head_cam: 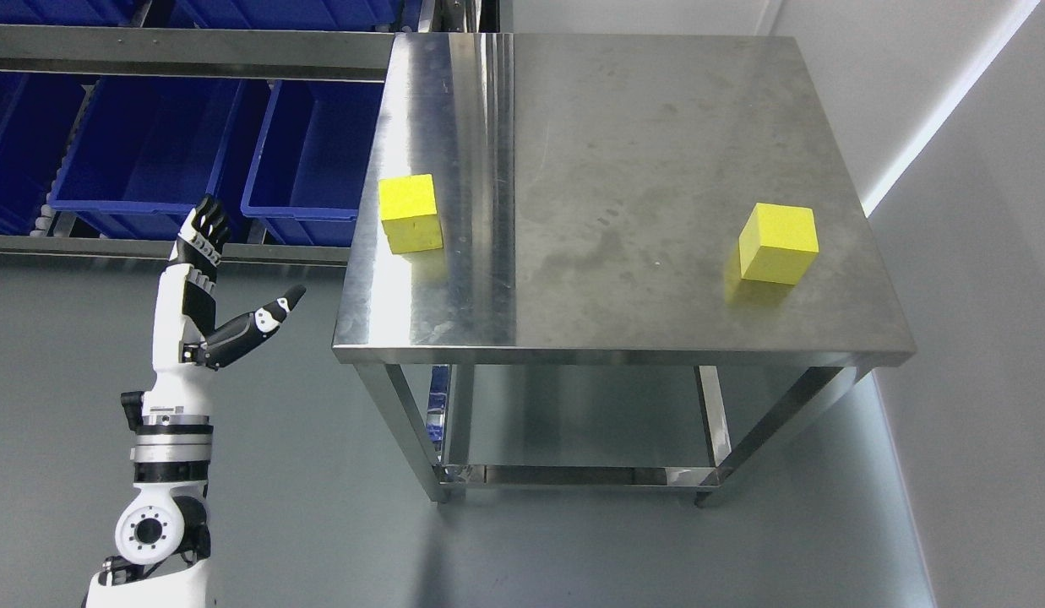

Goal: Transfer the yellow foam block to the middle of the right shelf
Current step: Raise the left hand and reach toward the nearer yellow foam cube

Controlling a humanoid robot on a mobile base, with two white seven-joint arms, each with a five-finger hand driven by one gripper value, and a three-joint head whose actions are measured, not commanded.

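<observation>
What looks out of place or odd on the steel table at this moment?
Nothing is spilled or damaged. Two yellow foam blocks sit on the steel table, though the task names one: one near the left edge, another near the right edge, turned askew. The left hand is raised open beside the table, holding nothing.

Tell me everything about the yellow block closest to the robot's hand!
The left yellow foam block is a bright yellow cube with a matte, slightly spongy-looking surface and a faint seam across its front face. It sits flat and upright near the left edge of the steel table, turned slightly. Only the tabletop touches it. The left hand is raised beside the table, fingers spread, well clear of it. A faint yellow reflection shows in the steel below it.
</observation>
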